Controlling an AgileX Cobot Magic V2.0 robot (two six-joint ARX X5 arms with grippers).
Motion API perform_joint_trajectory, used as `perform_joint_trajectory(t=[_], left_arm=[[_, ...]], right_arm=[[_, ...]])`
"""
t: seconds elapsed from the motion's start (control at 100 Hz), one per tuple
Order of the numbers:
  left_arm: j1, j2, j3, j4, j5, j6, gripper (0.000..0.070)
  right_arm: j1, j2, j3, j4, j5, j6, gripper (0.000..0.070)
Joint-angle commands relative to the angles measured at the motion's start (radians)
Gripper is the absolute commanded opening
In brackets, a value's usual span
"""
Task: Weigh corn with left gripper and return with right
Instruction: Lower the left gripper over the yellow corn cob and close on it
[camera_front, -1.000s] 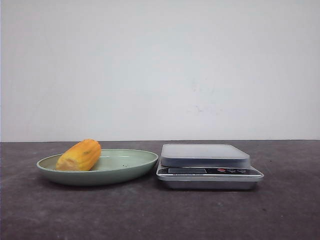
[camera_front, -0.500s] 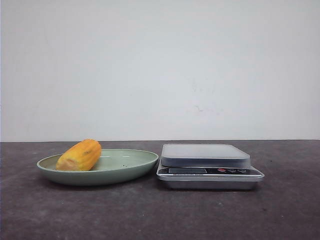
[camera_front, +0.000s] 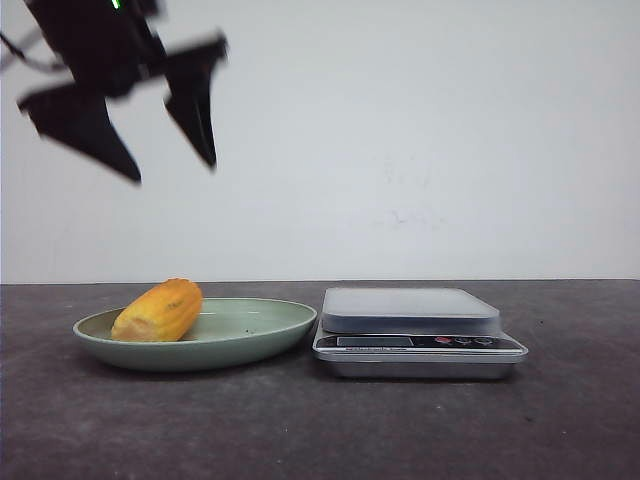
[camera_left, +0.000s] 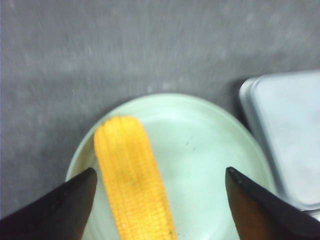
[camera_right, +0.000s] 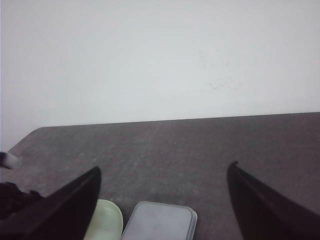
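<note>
The corn (camera_front: 158, 311) is a stubby yellow-orange cob lying on the left side of the green plate (camera_front: 270, 330). My left gripper (camera_front: 172, 172) hangs high above the plate, open and empty, fingers spread. In the left wrist view the corn (camera_left: 132, 180) lies between the spread fingertips (camera_left: 75, 192), well below them, on the plate (camera_left: 210, 150). My right gripper (camera_right: 162, 172) is open and empty, out of the front view; its wrist view looks down on the scale (camera_right: 160, 222) and the plate's edge (camera_right: 107, 220).
A silver kitchen scale (camera_front: 415, 330) with a flat grey platform stands just right of the plate; its corner shows in the left wrist view (camera_left: 287, 135). The table (camera_front: 320, 430) is dark grey, with a white wall behind.
My left gripper has come into the front view at the upper left, open, above the plate. Corn, plate and scale have not moved.
</note>
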Motion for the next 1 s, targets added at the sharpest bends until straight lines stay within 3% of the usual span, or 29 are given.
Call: perform_joint_trajectory(t=[0.0,0.56,0.66,0.78,0.84,0.94,0.99], left_arm=[[-0.006,0.04,0.016,0.008,-0.008,-0.018,0.0501],[-0.009,0.211,0.015,-0.028,-0.029,-0.055,0.0494],[-0.012,0.22,0.015,-0.03,-0.029,-0.056,0.0386],[-0.015,0.224,0.015,-0.025,-0.029,-0.07,0.0359],[-0.018,0.224,0.015,-0.018,-0.029,-0.07,0.0252],[-0.018,0.224,0.015,-0.02,-0.029,-0.066,0.0013],[-0.019,0.224,0.015,-0.019,-0.029,-0.066,0.0]], right_arm=[[0.005,0.003,0.02,0.003,-0.004,-0.014,0.0511],[0.004,0.003,0.02,-0.002,-0.003,-0.024,0.051],[0.004,0.003,0.02,-0.002,-0.003,-0.024,0.051],[0.004,0.003,0.02,-0.003,-0.003,-0.024,0.051],[0.004,0.003,0.02,-0.003,-0.003,-0.024,0.051],[0.004,0.003,0.02,-0.003,-0.003,-0.024,0.051],[0.004,0.003,0.02,-0.003,-0.003,-0.024,0.051]])
